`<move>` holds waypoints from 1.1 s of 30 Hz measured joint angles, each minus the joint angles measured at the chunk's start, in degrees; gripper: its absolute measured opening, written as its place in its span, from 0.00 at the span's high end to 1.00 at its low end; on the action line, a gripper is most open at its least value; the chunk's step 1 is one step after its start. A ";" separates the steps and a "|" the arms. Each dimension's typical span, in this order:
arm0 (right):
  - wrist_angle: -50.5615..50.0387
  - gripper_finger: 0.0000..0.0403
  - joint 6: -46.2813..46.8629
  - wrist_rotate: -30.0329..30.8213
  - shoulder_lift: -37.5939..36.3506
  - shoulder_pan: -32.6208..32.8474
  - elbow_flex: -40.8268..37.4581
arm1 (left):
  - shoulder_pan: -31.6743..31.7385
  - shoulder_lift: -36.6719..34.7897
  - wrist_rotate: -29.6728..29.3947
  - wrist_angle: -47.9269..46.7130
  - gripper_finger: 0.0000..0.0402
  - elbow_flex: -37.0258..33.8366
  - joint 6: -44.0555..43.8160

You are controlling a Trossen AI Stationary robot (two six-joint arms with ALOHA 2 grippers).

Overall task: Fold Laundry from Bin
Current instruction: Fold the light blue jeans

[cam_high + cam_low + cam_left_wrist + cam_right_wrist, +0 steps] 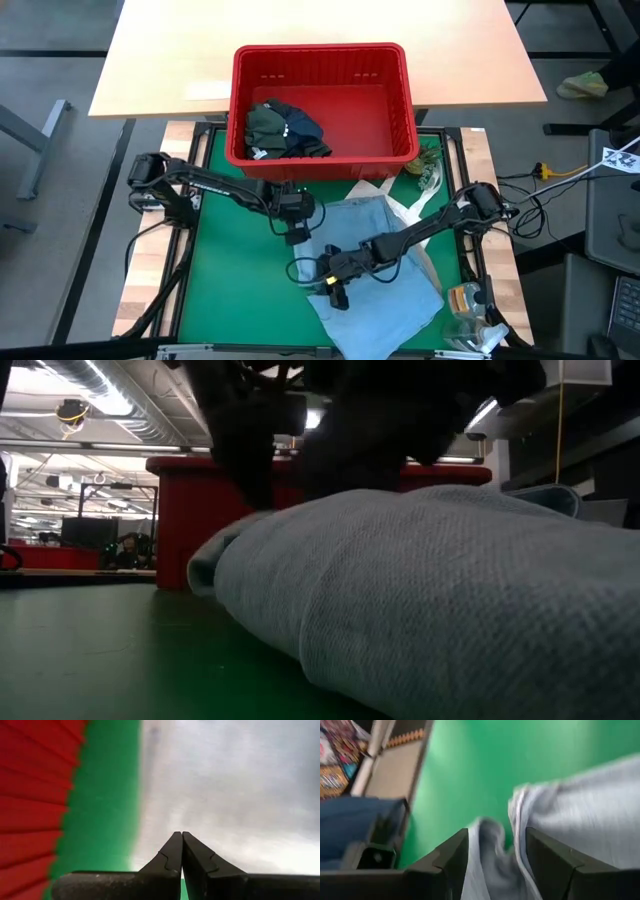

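Note:
The light blue shirt (390, 290) lies spread on the green mat (230, 280), bulging high in the low view (430, 590). My right gripper (336, 293) is at the shirt's left edge, part open around bunched cloth (497, 855). My left gripper (297, 237) hangs shut over the shirt's far left part (225, 785), with nothing showing between its fingers (181, 840). The red bin (320, 60) stands at the mat's far edge. A dark olive-green garment and a navy one (285, 128) lie in its left half. My right gripper has a bunched piece of the shirt's left edge (490, 860) between its two fingers, with a hemmed edge (517, 820) running up beside them. The fingers come slanting down from the table's right. The rest of the shirt lies slack on the mat.
A white cloth bag (405, 205) lies between the bin and the shirt. Plastic items (465, 300) sit at the near right corner. A pale tabletop (160, 60) extends behind the bin. Bare green mat lies to the left of the shirt.

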 joint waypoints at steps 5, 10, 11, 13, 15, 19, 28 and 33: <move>-6.82 0.52 0.01 0.93 -0.38 -0.02 0.02 | -2.67 0.00 7.64 0.07 1.00 0.00 -0.96; -8.08 0.52 -2.12 4.08 -2.79 -0.02 0.02 | -7.03 0.07 10.61 0.41 0.92 0.00 -4.75; -7.91 0.52 -2.93 5.60 -3.44 -0.02 0.02 | -8.04 0.27 10.30 0.83 0.89 0.00 -5.74; -7.11 0.52 -4.41 9.97 -4.57 -0.02 0.02 | -10.35 0.58 9.06 1.14 0.85 -0.01 -7.76; -5.94 0.52 -6.15 15.28 -5.01 -0.02 0.05 | -12.60 1.28 5.65 2.56 0.82 -0.02 -9.95; -4.81 0.52 -9.19 23.42 -4.31 -0.80 0.10 | -16.74 3.02 -1.28 4.98 0.81 -0.02 -12.62; -4.70 0.52 -9.07 23.52 -2.86 -5.73 0.04 | -22.14 7.05 -6.99 9.25 0.89 -0.02 -15.98; -3.35 0.52 -8.94 21.90 -2.80 -7.21 0.04 | -23.13 9.05 -6.51 9.97 0.93 -0.04 -16.05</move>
